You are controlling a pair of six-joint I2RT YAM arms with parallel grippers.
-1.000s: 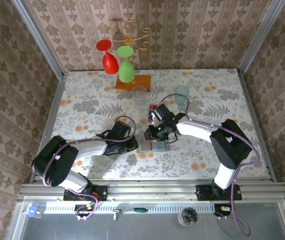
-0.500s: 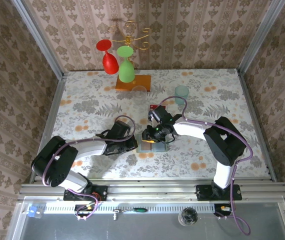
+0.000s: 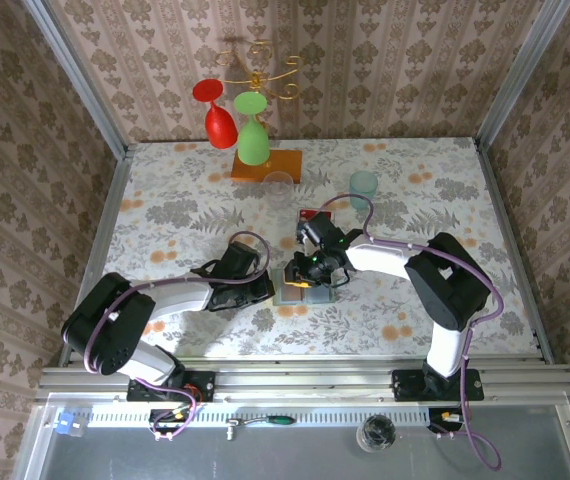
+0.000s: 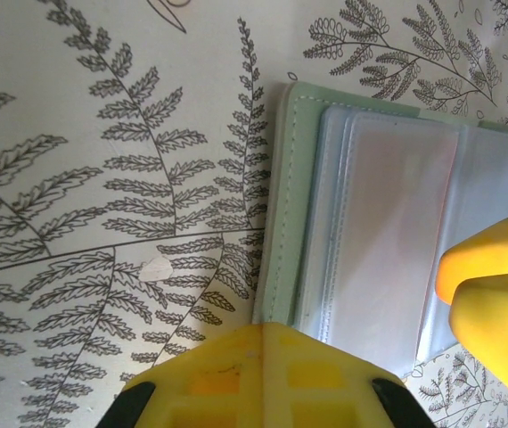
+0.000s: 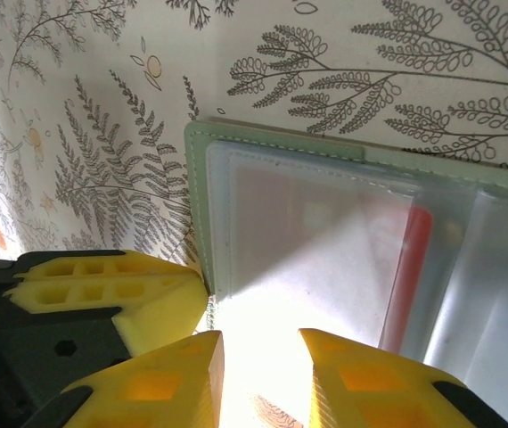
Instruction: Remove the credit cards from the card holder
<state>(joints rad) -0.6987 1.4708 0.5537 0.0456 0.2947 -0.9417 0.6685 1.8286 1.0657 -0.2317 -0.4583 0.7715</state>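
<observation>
The pale green card holder (image 3: 295, 293) lies open on the patterned table, its clear sleeves up (image 4: 281, 196) (image 5: 199, 178). A red credit card (image 5: 412, 267) shows as a strip inside a sleeve near the fold. No blue card can be made out. My left gripper (image 3: 268, 290) (image 4: 267, 328) is shut, and its joined tip touches the holder's left edge. My right gripper (image 3: 310, 272) (image 5: 258, 343) hovers low over the sleeves with its fingers a little apart and a glare-lit sleeve in the gap. The left gripper's fingers (image 5: 111, 294) sit just beside it.
A small flat red thing (image 3: 308, 214) lies behind the right gripper. At the back stand a teal cup (image 3: 363, 183), a clear glass (image 3: 280, 183) and an orange base (image 3: 267, 165), with a red goblet (image 3: 215, 110) and a green goblet (image 3: 253, 135) above it.
My right gripper has slid a little to the left over the holder, closer to the left gripper. The left arm has stayed put.
</observation>
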